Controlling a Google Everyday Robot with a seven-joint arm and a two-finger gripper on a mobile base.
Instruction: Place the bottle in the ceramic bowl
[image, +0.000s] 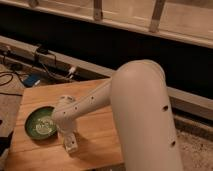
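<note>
One thing up front: I can't honestly pick the bottle out on its own here. The gripper points straight down at the wooden worktop, right at the surface. There's a pale blob at its tip that could be the bottle or just the gripper's own hardware, can't say which. Same for whether the gripper is spread, pressed together or pinching something: no way to tell from this angle. The dark green ceramic bowl sits just beside the gripper, off to its left in view and a touch further back. Nothing seems to be in it, so my guess is the placing isn't done yet. On handling, I'd expect a bottle like this to be light, a bit squashy in the walls, and smooth and round enough to roll or squirt out of a pinch. I'd take it across the middle of the body, not the cap, with a modest squeeze. The bowl being ceramic means hard, slick and chippable, so lower the bottle in rather than dropping it. The big white arm hides a good chunk of worktop on the gripper's other side.
</note>
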